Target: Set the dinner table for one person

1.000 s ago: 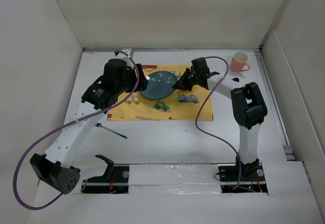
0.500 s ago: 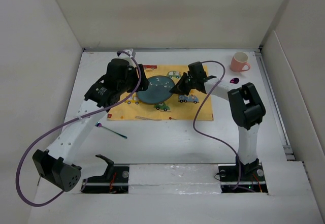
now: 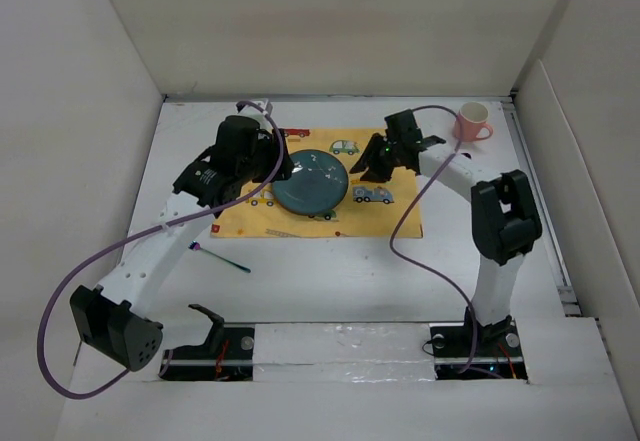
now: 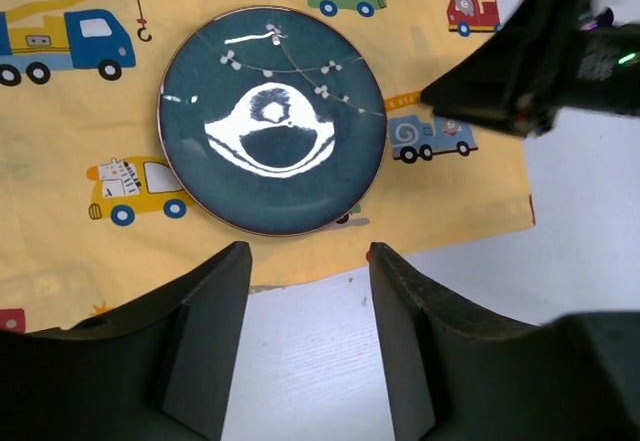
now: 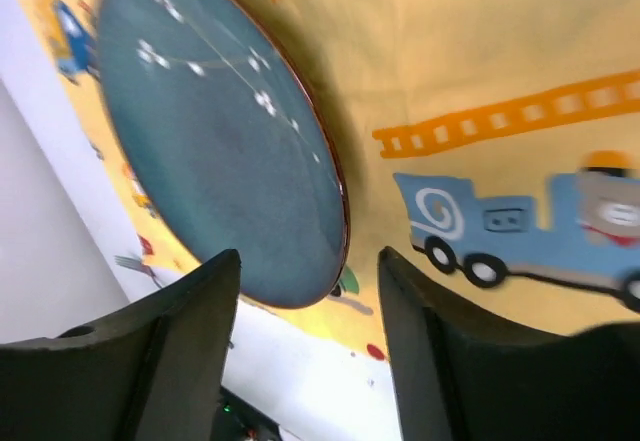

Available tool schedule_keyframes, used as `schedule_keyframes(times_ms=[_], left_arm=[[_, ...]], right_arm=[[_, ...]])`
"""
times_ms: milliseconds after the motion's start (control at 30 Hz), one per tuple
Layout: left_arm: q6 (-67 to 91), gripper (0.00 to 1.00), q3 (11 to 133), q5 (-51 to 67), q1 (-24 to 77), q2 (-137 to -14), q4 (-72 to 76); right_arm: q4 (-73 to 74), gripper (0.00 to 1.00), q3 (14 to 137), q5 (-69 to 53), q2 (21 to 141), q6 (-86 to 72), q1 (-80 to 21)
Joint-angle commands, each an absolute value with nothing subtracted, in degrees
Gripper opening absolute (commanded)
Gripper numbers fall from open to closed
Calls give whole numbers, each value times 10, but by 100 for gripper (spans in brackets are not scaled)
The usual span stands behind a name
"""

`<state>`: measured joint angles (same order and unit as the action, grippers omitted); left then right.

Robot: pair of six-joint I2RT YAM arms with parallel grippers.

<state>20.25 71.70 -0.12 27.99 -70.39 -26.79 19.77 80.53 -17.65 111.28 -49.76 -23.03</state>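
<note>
A dark teal plate (image 3: 311, 182) lies flat on the yellow car-print mat (image 3: 385, 219), which is spread on the white dinner table (image 3: 330, 276). My right gripper (image 3: 363, 169) hovers just off the plate's right rim, open and holding nothing. In the right wrist view the plate (image 5: 215, 131) shows beyond the gripper (image 5: 310, 266), outside the jaws. My left gripper (image 3: 279, 168) is at the plate's left side, open. In the left wrist view the plate (image 4: 272, 119) lies ahead of the gripper (image 4: 306, 261), and only bare table shows between the fingers (image 4: 205, 321).
A pink mug (image 3: 472, 121) stands on the table at the back right, off the mat. A small fork with a purple and teal handle (image 3: 222, 258) lies on the table in front of the mat's left corner. Pale panels wall the table.
My right gripper has opened and let go of the plate's rim, then drawn back to the right. The plate has settled flat on the mat. The left arm shifted slightly.
</note>
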Motion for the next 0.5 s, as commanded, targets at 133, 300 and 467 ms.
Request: schedule_keyframes(times_ms=[133,300,467], left_arm=[[172,12,707,25,278,-692,-245],[165,0,664,54,278,-666,-227],[168,6,627,70,278,-647,-206]], right_arm=[[240,0,896,-75,1013,-434,-58],[309,0,1024,72,1046,-429,37],[422,38,1182,131,1172,-412,96]])
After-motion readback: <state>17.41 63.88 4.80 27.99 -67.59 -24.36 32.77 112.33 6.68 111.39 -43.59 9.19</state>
